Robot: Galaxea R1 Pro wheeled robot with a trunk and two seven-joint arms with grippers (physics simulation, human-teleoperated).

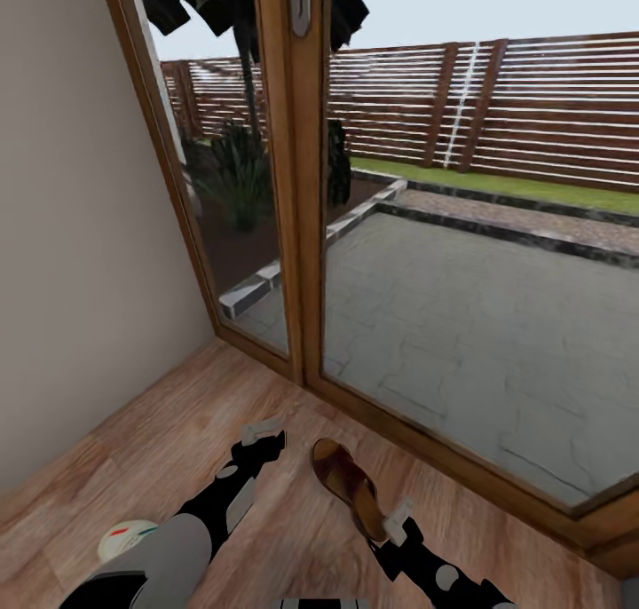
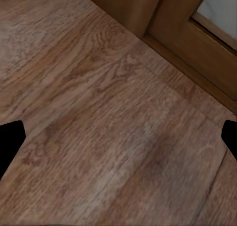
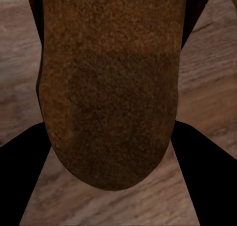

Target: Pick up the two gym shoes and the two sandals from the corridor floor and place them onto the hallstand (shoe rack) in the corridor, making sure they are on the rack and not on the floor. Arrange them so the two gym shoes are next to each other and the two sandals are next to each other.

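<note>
Right gripper point(image 1: 399, 522) low, fingers astride sandal point(image 1: 348, 485) heel, grip unclear | left gripper point(image 1: 263, 431) spread above floor point(image 1: 160, 431)

no readable text anywhere

i checked all 3 cams, can't make out any letters, nums, brand marks or signs. sandal point(image 1: 349, 485) sole in the right wrist view is plain brown, no stamp. floor point(image 2: 98, 112) planks show grain only. door frame point(image 1: 297, 192) and fence point(image 1: 532, 103) outside carry no label i can read.
</note>
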